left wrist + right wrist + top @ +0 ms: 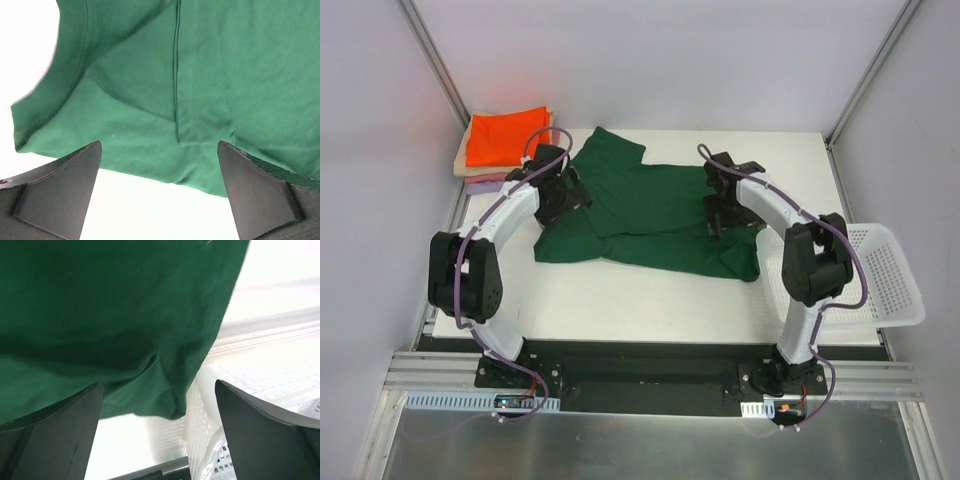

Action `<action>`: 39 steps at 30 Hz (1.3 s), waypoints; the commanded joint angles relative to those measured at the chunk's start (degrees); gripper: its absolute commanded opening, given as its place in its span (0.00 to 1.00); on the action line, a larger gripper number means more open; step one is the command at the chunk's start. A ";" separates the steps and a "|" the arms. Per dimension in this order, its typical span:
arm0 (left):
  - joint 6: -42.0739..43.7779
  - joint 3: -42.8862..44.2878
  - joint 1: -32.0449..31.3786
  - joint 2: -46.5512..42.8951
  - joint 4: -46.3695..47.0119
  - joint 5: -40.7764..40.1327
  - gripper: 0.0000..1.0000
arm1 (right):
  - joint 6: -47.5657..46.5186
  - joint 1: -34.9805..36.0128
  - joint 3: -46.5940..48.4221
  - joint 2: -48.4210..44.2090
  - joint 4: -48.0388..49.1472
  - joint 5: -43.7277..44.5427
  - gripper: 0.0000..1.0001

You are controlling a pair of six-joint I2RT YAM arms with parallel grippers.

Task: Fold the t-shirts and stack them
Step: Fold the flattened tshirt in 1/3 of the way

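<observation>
The white surface (650,300) is shown bearing the dark green t-shirt (640,215), partly folded, its long axis running left to right between the two arms. The folded stack (465,165), topped by the orange t-shirt (505,138), is kept at the far left corner, nearer the left arm. The left pincer (558,192) is held spread over the green shirt's left end and the right pincer (720,208) spread over its right end, with nothing pinched
</observation>
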 commanded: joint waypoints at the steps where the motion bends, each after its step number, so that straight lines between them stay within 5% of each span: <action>1: -1.89 -8.18 -0.06 -2.18 3.48 6.95 0.99 | -3.69 2.76 -5.55 -9.32 2.83 -8.86 0.96; 11: -4.35 -18.11 3.45 2.66 8.41 7.85 0.99 | -1.76 8.73 -11.88 -12.41 4.94 -11.51 0.96; 23: -2.07 -33.23 10.84 -9.72 8.24 -0.07 0.99 | 3.33 17.79 -14.61 -12.06 5.38 -9.24 0.97; 39: -1.45 -35.44 13.92 -14.30 6.92 -5.69 0.99 | 13.80 20.61 -16.90 -5.29 3.01 1.84 0.94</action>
